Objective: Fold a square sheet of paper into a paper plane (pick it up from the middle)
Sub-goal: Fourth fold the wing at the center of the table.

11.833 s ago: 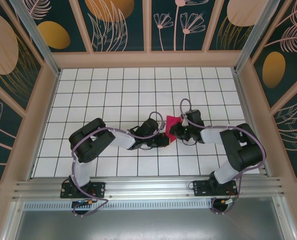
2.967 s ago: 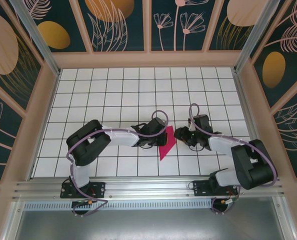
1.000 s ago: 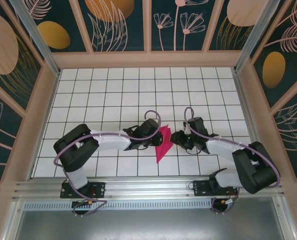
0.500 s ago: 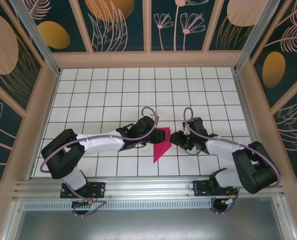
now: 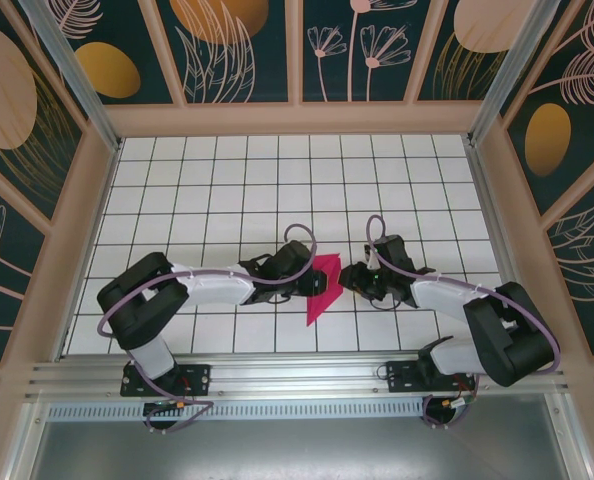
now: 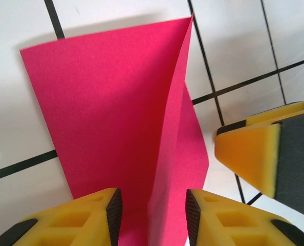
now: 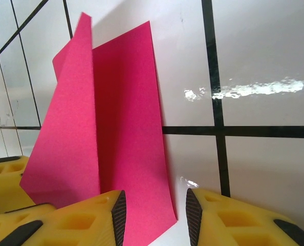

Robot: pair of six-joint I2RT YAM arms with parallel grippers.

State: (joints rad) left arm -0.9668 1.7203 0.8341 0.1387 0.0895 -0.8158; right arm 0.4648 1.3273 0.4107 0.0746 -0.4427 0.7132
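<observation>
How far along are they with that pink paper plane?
Done: the pink sheet is creased into a narrow pointed shape. In hand: left tool and right tool sit at its edges, jaws apart, one flap standing up. To do: press that flap flat, and likely more folds for wings.

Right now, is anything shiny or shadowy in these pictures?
In the right wrist view, a bright glare streak shines on the white tile; in the left wrist view, the folded pink paper casts a grey shadow along its top and left edges.
</observation>
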